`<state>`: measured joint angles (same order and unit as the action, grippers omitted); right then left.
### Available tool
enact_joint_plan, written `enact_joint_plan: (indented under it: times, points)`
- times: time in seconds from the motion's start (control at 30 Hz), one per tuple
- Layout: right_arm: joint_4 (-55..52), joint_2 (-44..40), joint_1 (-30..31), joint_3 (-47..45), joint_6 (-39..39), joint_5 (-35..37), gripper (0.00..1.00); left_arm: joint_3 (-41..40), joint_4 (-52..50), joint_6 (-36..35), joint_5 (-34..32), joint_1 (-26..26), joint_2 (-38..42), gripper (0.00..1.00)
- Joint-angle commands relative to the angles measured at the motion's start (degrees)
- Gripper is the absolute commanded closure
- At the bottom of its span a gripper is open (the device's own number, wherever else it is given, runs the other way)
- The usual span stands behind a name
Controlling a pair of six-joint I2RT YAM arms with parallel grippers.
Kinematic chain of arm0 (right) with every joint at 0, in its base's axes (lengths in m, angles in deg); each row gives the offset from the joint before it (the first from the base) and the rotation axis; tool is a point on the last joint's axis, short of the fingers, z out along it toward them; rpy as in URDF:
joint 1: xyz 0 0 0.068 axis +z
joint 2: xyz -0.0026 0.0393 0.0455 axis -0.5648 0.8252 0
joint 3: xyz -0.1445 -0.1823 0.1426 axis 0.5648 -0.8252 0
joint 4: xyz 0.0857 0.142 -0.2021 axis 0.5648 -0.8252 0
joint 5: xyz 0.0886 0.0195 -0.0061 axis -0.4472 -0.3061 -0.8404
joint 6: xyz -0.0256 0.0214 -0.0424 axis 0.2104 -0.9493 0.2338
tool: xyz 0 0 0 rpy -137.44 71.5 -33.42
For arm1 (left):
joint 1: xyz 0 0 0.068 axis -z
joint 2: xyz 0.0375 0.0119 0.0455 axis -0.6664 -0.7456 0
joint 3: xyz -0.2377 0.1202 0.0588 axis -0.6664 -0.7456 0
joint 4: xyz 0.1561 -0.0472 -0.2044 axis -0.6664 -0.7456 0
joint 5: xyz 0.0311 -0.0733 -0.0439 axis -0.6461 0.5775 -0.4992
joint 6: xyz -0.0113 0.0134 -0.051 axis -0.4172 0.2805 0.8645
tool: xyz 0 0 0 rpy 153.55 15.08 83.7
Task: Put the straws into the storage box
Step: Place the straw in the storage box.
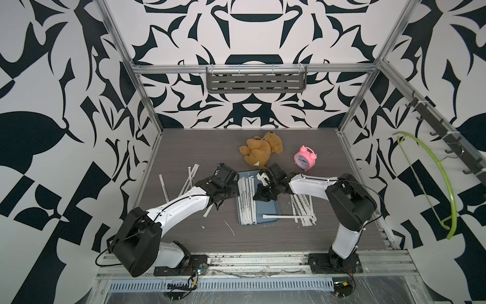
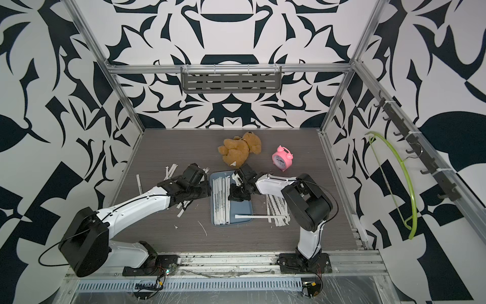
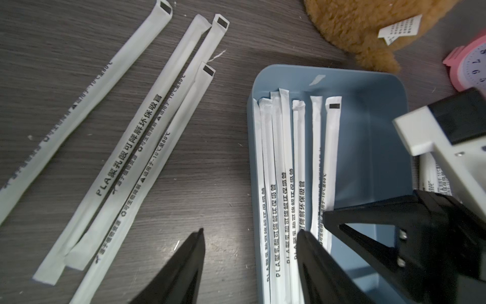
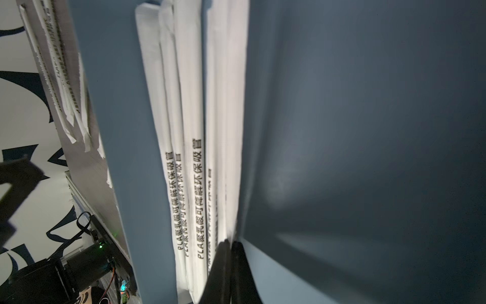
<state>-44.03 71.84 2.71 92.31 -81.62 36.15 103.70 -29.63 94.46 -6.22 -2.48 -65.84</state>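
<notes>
The storage box (image 1: 265,210) (image 2: 242,210) is a blue-grey tray in mid-table. Several straws (image 1: 244,208) (image 3: 284,158) (image 4: 192,131) lie side by side along its left half. One more straw (image 1: 286,216) rests across its front right rim. Loose straws lie on the table to the left (image 1: 189,179) (image 3: 147,126) and in a pile to the right (image 1: 302,208). My left gripper (image 3: 251,233) (image 1: 232,194) is open and straddles the box's left wall. My right gripper (image 4: 230,243) (image 1: 260,197) is shut, its tips low in the box beside the row of straws, with nothing seen between them.
A brown teddy bear (image 1: 261,150) and a pink alarm clock (image 1: 305,158) sit just behind the box. Small white scraps (image 1: 228,227) lie in front of it. A grey slotted shelf (image 1: 256,79) hangs on the back wall and a green hanger (image 1: 441,184) hangs on the right wall.
</notes>
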Motion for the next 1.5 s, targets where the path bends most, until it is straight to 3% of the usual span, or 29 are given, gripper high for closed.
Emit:
enact_joint_plan:
  times: [0.0,0.6,0.93,1.13,1.47]
  points:
    - [-0.9,-0.4,-0.2,0.3,1.1,-0.1,0.95,-0.9,0.2,0.3,0.7,-0.1,0.7,0.38]
    - [-10.3,-0.7,-0.1,4.9,6.6,3.9,0.75,-0.6,0.8,0.3,1.8,-0.1,0.5,0.39]
    - [-17.9,-0.6,2.3,9.5,9.2,10.6,0.75,1.3,0.9,-0.8,3.3,0.0,-0.3,0.44]
    - [-19.4,0.7,5.4,12.1,8.0,14.4,0.75,1.6,1.4,-0.8,4.1,0.2,-0.9,0.46]
    - [-21.6,3.3,5.6,14.7,6.6,19.6,0.71,1.6,1.9,-0.8,5.2,0.8,-1.5,0.46]
